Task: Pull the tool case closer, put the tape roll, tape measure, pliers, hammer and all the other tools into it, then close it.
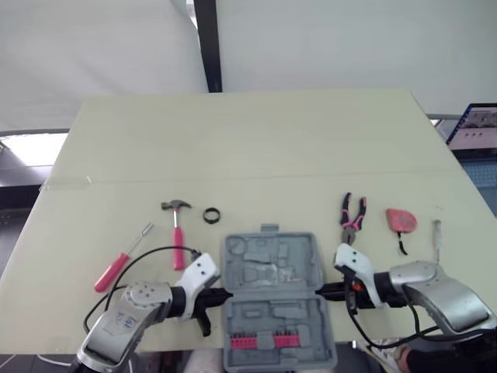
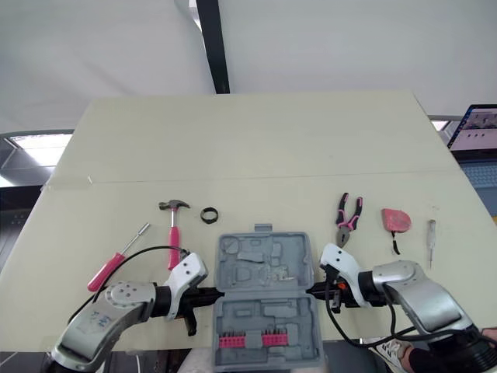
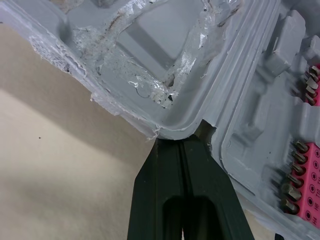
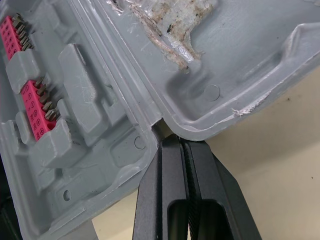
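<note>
**Case pull nearly done, both end effectors at the hinge line**

The grey tool case lies open and flat at the near edge of the surface. Its empty moulded half lies farther out, and the half with the pink bit racks is nearest the robot. The left end effector meets the case at the left end of the hinge line and the right end effector at the right end. In the wrist views each pair of black fingers is pressed together with no gap, its tip lodged in the notch where the two halves join. They look braced against the case rather than pinching a wall of it.

None of the tools has been loaded. The hammer, tape roll and pink-handled screwdriver lie to the left beyond the case. The pliers, red tape measure and a small slim tool lie to the right.

The step in hand appears to be drawing the case closer, and the case looks close enough. The next move probably calls for backing both tips out of the notches without dragging the case. One set of fingers then has to spread and reach for a nearby tool; the pliers sit just beyond the right arm.
</note>
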